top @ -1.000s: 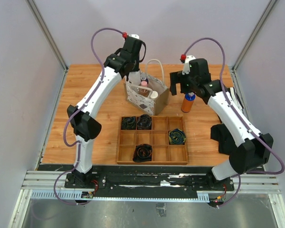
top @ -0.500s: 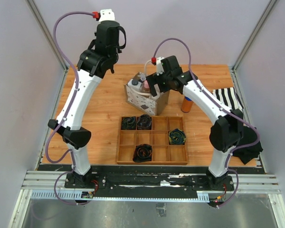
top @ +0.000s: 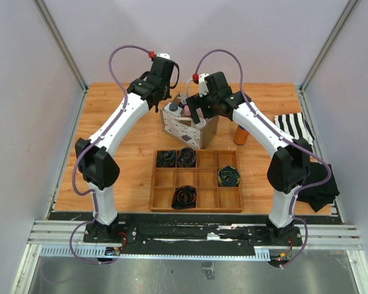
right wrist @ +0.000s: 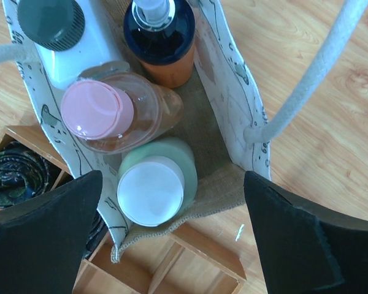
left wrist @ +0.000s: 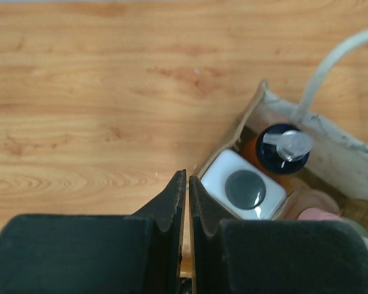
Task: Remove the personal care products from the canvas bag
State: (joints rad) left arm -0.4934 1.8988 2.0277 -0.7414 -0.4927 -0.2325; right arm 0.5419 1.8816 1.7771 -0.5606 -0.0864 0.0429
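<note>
The canvas bag point(top: 185, 131) stands on the table behind the wooden tray. It holds a white squarish bottle with a dark cap point(right wrist: 55, 27), an orange bottle with a dark blue pump point(right wrist: 159, 33), a clear pinkish bottle point(right wrist: 101, 110) and a green bottle with a white cap point(right wrist: 152, 190). My right gripper point(right wrist: 172, 177) is open wide just above the green bottle. My left gripper point(left wrist: 187, 179) is shut on nothing, in the air above the bag's left side, next to the white bottle point(left wrist: 245, 190). Another orange bottle with a blue cap point(top: 241, 133) stands on the table to the right of the bag.
The wooden divided tray point(top: 196, 180) with coiled dark cables lies just in front of the bag. A striped cloth point(top: 294, 125) lies at the right edge of the table. The bag's white rope handle point(right wrist: 319, 67) arches beside my right gripper.
My left arm has come down from high up to the bag's back left corner. My right arm moved from beside the orange bottle to over the bag and has stayed there.
</note>
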